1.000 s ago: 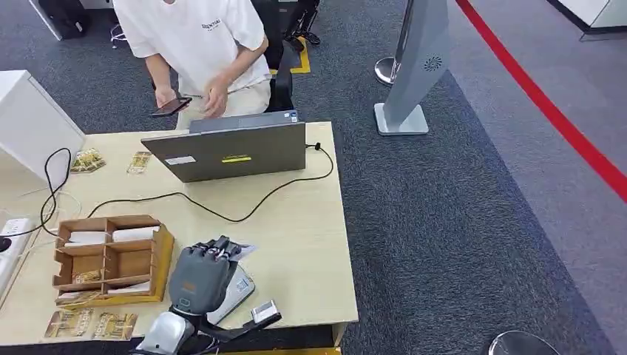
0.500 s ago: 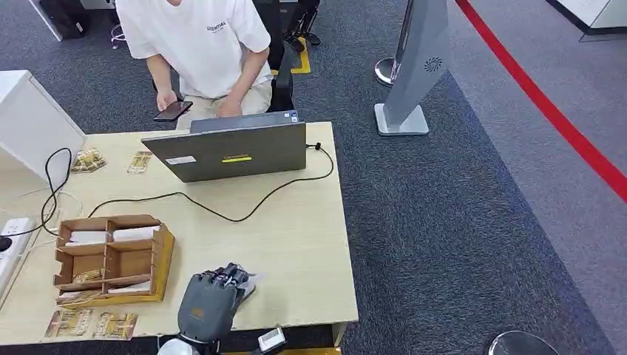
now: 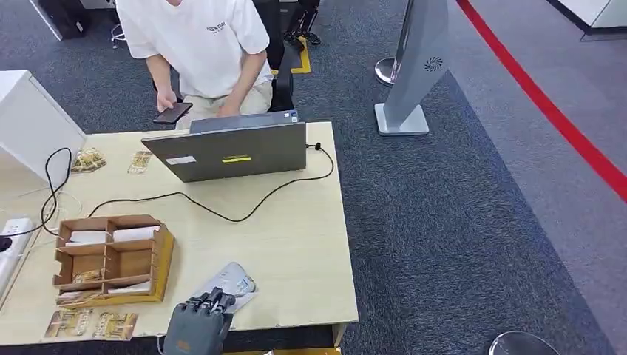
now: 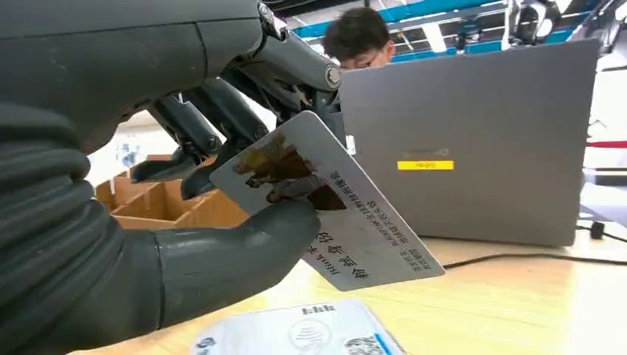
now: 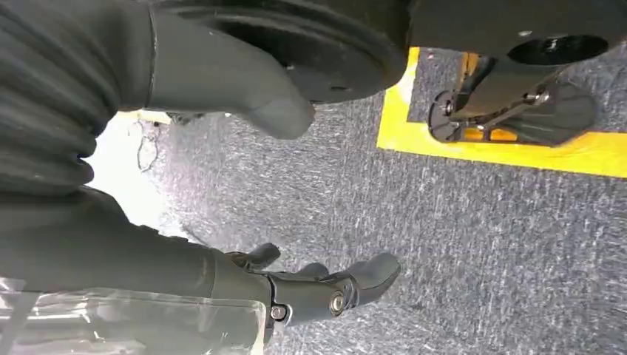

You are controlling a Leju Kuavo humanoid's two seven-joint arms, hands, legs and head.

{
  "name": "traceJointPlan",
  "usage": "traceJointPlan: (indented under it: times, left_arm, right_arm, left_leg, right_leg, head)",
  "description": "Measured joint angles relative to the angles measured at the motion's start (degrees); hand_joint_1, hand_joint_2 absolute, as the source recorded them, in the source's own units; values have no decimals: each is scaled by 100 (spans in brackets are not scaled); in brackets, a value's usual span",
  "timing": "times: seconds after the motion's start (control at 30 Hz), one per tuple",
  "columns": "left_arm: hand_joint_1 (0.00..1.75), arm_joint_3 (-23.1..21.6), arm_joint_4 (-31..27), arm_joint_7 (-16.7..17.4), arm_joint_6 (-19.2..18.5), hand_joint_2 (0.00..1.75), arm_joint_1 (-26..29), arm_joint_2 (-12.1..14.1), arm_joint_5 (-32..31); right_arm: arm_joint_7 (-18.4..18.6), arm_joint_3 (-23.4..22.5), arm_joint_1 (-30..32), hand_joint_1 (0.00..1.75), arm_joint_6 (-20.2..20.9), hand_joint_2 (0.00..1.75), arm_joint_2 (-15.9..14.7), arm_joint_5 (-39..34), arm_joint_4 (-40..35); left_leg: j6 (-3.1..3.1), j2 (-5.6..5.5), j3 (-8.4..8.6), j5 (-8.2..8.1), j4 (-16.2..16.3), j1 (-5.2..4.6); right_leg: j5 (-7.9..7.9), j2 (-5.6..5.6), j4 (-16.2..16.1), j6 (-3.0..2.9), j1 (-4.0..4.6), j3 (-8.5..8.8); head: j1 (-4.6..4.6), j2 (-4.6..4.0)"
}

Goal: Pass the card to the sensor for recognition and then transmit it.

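Note:
My left hand (image 3: 196, 327) hangs at the table's near edge, just short of the flat white-and-blue sensor (image 3: 231, 283). In the left wrist view this hand (image 4: 148, 244) pinches a silver card (image 4: 355, 222) between thumb and fingers. The card carries a dark picture and printed text and is tilted above the sensor (image 4: 310, 336). My right hand (image 5: 222, 274) hangs beside my body over grey carpet, its fingers (image 5: 355, 281) apart and holding nothing.
A wooden divided box (image 3: 111, 259) holding cards stands left of the sensor, with loose cards (image 3: 92, 324) in front of it. A grey laptop (image 3: 233, 151) and its black cable (image 3: 222, 211) lie farther back. Behind the laptop sits a person (image 3: 200, 52) with a phone.
My left hand has drawn back from over the sensor toward the table's near edge, still holding the card, and the sensor now lies uncovered. The person's hand moved to the laptop.

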Motion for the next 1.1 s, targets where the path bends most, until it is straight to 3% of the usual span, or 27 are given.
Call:
traceJointPlan:
  times: [0.23, 0.43, 0.67, 0.9, 1.1]
  left_arm:
    - [175, -37, -146, 142, 33, 175, 81, 166, 88]
    - [175, -100, -146, 214, 63, 175, 71, 205, 153]
    - [175, -92, -142, 621, 144, 175, 72, 212, -20]
    - [175, 440, -142, 542, 160, 175, 170, 212, 195]
    - [175, 641, -142, 494, 157, 175, 193, 201, 240]
  right_arm:
    - [50, 87, -2, 0, -81, 175, 22, 20, 2]
    - [-70, 120, 0, 0, 90, 175, -15, 55, 24]
    - [-61, 205, 0, 0, 92, 175, -18, 66, 37]
    - [-48, 293, 4, 0, 112, 175, -20, 85, 63]
    - [-29, 365, 4, 0, 116, 175, -20, 85, 70]
  left_leg:
    - [0, -7, 1, 0, 0, 0]
    - [0, -8, 1, 0, 1, 0]
    - [0, -9, 0, 0, 0, 0]
    - [0, -9, 1, 0, 0, 1]
    - [0, -10, 0, 0, 0, 1]
  right_leg:
    - [0, -1, 0, 0, 0, 2]
    - [0, -1, 0, 0, 0, 2]
    - [0, -1, 0, 0, 0, 2]
    - [0, -1, 0, 0, 1, 2]
    - [0, -1, 0, 0, 1, 3]
  head:
    - [0, 0]
    - [0, 0]
    - [0, 0]
    - [-2, 0]
    - [0, 0]
